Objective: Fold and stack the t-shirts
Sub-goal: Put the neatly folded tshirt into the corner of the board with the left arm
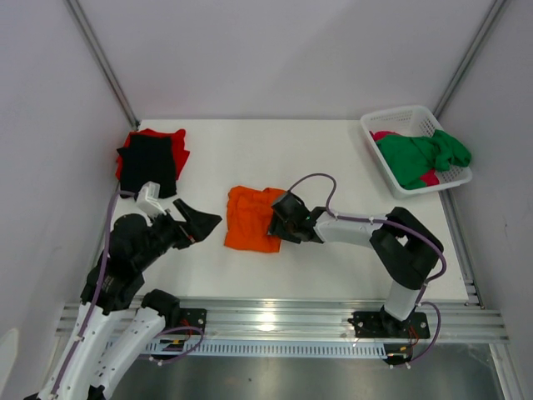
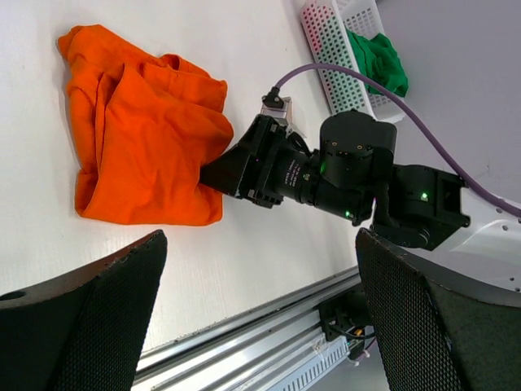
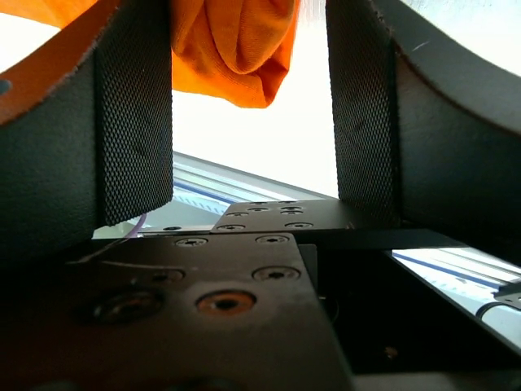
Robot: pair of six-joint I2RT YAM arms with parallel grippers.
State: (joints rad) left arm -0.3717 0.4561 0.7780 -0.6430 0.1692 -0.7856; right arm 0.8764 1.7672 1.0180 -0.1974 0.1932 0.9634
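The orange t-shirt (image 1: 252, 218) lies roughly folded at the middle of the white table (image 1: 333, 158). The right gripper (image 1: 275, 223) meets it at its 3 o'clock edge, jaws parted. In the right wrist view a bunch of orange cloth shows between the pads with daylight beside it, so it is not pinched. The left gripper (image 1: 202, 227) hangs at the shirt's 9 o'clock, spread wide and empty.

At 10 o'clock the black t-shirt (image 1: 150, 162) rests on the red t-shirt (image 1: 171, 135). At 2 o'clock the white lattice basket (image 1: 375, 133) holds the green t-shirt (image 1: 420, 154), heaped over the magenta-pink t-shirt (image 1: 385, 135) (only slivers of it show). A white marking (image 2: 290, 169) on the right wrist housing is too small to read.
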